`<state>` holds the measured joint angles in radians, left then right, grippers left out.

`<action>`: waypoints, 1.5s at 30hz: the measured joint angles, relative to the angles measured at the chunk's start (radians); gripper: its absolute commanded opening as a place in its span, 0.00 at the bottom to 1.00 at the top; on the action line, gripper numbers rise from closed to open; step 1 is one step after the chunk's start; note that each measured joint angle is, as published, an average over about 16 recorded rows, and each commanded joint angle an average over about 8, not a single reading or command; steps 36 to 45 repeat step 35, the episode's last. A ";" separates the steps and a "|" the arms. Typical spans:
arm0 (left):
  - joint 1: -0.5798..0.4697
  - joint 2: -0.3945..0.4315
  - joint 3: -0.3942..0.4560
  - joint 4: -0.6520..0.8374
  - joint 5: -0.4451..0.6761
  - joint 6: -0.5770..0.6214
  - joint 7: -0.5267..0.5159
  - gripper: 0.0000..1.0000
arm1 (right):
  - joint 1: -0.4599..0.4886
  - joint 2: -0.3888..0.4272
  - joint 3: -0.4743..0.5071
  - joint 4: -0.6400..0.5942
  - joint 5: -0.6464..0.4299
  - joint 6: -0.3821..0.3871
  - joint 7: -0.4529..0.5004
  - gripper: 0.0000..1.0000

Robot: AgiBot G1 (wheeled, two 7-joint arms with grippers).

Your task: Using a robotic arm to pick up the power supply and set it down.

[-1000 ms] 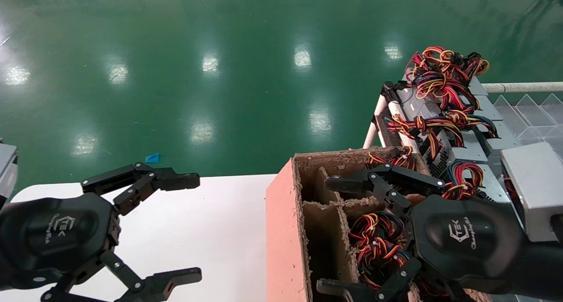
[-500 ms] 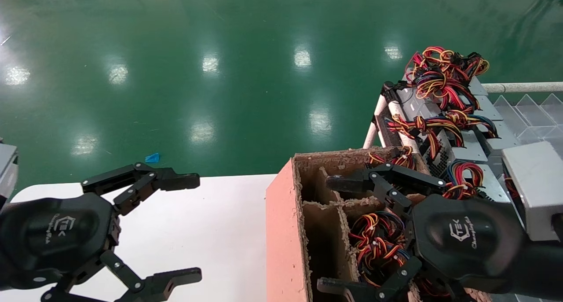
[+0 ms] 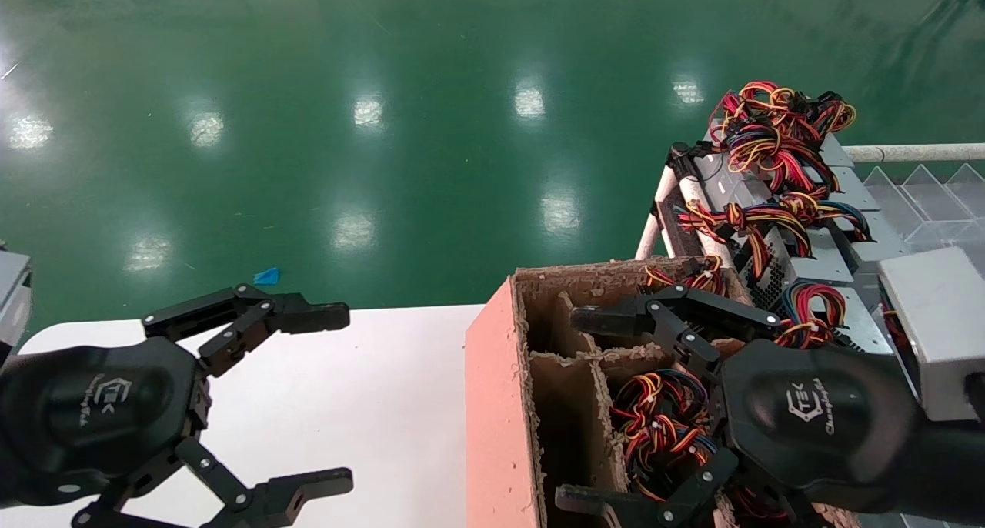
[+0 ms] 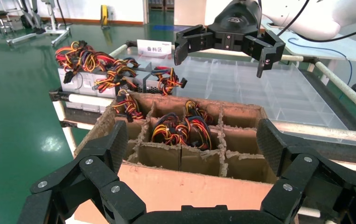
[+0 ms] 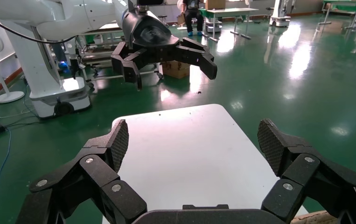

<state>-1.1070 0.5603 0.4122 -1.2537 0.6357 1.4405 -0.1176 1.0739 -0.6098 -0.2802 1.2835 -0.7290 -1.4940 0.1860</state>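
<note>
- Power supply, of which only a tied bundle of red, yellow, orange and black wires shows, sits in a middle cell of the brown cardboard divider box; its metal body is hidden in the cell.
- The right gripper, black with a white logo, hovers over this box with its 2 jointed fingers spread wide, one above the far row of cells and one at the near edge. It holds nothing and does not touch the wires.
- Compared with 1 second ago, the right gripper has moved only very slightly; the wire bundle lies as before.
- The left gripper is over the white table, also with fingers apart and empty, in the same place as in the earlier frames.
- In the left wrist view the box shows 3 rows of cells, with wire bundles in several of them.
- More grey metal power supplies with coloured wires lie on the white-tube rack behind the box, unchanged.
</note>
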 measured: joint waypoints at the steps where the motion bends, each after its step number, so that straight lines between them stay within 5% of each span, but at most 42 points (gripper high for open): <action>1: 0.000 0.000 0.000 0.000 0.000 0.000 0.000 1.00 | 0.000 0.000 0.000 0.000 0.000 0.000 0.000 1.00; 45: 0.000 0.000 0.000 0.000 0.000 0.000 0.000 1.00 | 0.000 0.000 0.000 0.000 0.001 0.000 0.000 1.00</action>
